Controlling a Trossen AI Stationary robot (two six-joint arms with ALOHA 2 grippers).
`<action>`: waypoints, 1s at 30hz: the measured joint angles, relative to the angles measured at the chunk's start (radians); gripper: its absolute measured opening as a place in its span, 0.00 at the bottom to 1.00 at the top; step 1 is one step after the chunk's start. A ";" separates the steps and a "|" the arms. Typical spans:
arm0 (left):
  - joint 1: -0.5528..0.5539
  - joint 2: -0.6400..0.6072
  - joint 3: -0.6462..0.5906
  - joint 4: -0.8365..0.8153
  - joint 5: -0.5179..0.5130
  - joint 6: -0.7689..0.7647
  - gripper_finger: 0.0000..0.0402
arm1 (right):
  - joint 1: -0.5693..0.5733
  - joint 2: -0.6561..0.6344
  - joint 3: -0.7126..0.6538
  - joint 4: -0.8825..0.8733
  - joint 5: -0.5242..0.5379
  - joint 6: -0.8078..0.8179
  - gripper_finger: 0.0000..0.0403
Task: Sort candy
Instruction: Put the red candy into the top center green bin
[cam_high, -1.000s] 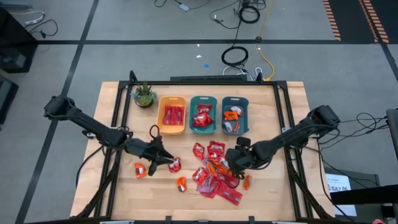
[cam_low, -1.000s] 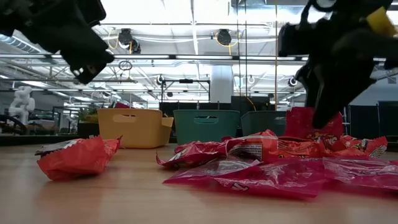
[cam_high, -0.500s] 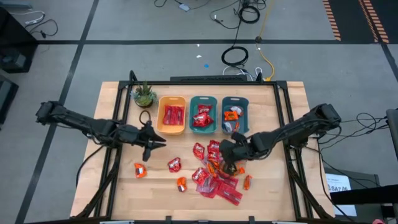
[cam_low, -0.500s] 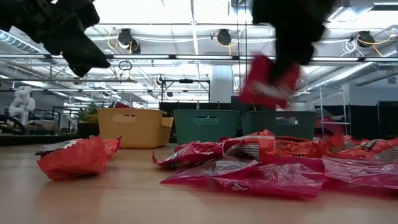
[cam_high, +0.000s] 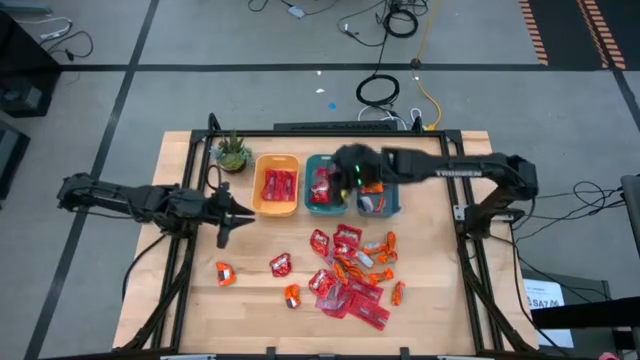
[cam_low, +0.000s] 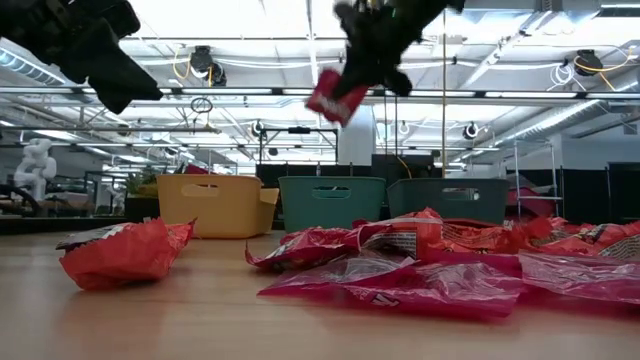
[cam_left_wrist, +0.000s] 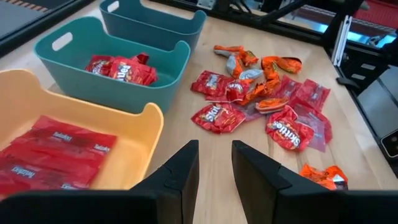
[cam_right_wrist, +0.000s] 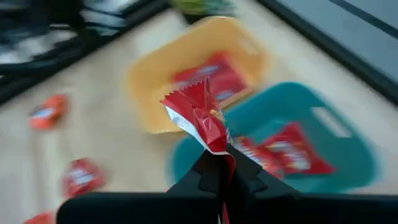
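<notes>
My right gripper (cam_high: 348, 170) hangs over the middle teal bin (cam_high: 326, 186), shut on a red candy packet (cam_right_wrist: 200, 118), which also shows high up in the low view (cam_low: 335, 97). A pile of red, pinkish and orange candy (cam_high: 350, 270) lies on the table in front of the bins. My left gripper (cam_high: 233, 213) hovers left of the yellow bin (cam_high: 277, 186). In the left wrist view its fingers (cam_left_wrist: 214, 168) stand slightly apart with nothing between them. My right gripper pinches the red packet by one crimped end (cam_right_wrist: 219, 148) between its two fingers. The fingers slant down toward the table's left. The rest of the packet sticks out past the fingertips, tilted and lifted clear, high above the bins.
The yellow bin holds flat red packets, the middle teal bin red squarish packets, and the right teal bin (cam_high: 379, 186) orange pieces. A potted plant (cam_high: 232, 152) stands at the far left. Loose candy lies apart: one red packet (cam_high: 281, 264) and orange pieces (cam_high: 224, 272), (cam_high: 291, 294).
My right gripper has lifted a red packet out of the pile and carried it up, toward the far edge and leftward, to above the middle teal bin. My left gripper has drawn back from the loose red packet toward the far left.
</notes>
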 joint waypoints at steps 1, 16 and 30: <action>0.000 -0.007 0.000 -0.002 0.000 0.000 0.26 | -0.029 0.011 -0.001 -0.002 -0.001 -0.009 0.00; 0.000 -0.018 0.000 0.007 0.002 -0.114 0.26 | -0.181 0.204 -0.001 0.070 -0.076 -0.022 0.09; 0.000 -0.018 0.000 0.000 0.002 -0.113 0.26 | -0.182 0.083 -0.001 -0.012 -0.185 -0.026 0.53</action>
